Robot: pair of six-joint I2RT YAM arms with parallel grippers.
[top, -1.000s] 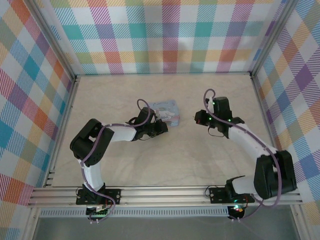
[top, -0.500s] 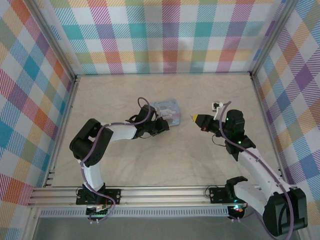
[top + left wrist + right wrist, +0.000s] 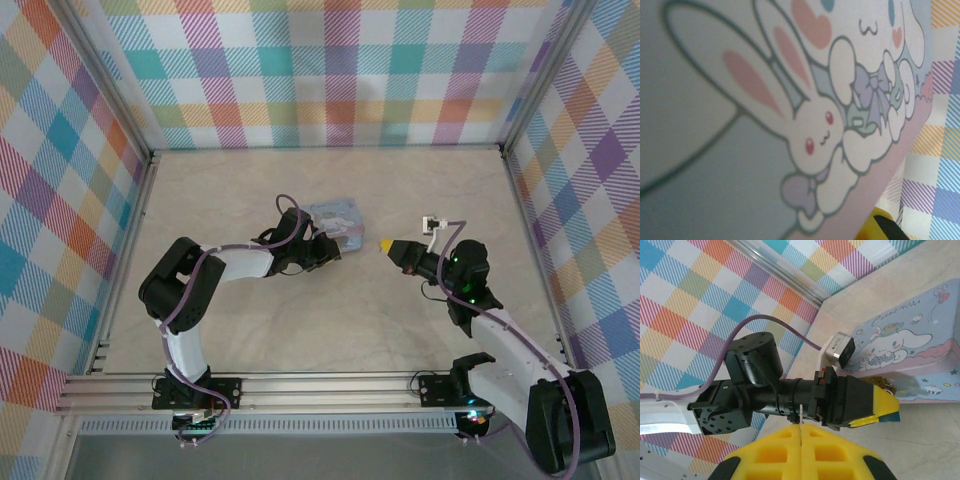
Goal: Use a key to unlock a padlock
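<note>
**Tool.** The right gripper (image 3: 801,436) has its yellow fingers pressed together with no gap at the seam. A thin pale sliver stands out of that seam, and I take it to be the key (image 3: 801,415), seen edge-on and pinched by its rear end.

**Key, handling.** Judged light, stiff and slick. A flat blade this thin could pivot or slide in the pinch under side load. It is best held by the broad head, with the blade left free.

**Key, axis.** The long axis runs in line with the fingers and points straight ahead out of the tip. Which way the teeth face cannot be told.

**Ahead of the tip.** The left gripper (image 3: 887,407) lies crosswise in front of the tool, apart from it, with its tips off to the tool's right. Its fingers are drawn close. A small dark-brass item sits at their tips, and I judge it to be the padlock (image 3: 885,385) held in their grip.

**Padlock, handling.** Judged hard, smooth and dense for its size. It should be gripped across the body so the keyway is left bare. Its axis and keyway direction are too small to read.

**Beyond.** The box (image 3: 910,347) lies flat on the table (image 3: 940,450), just behind the padlock.
</note>
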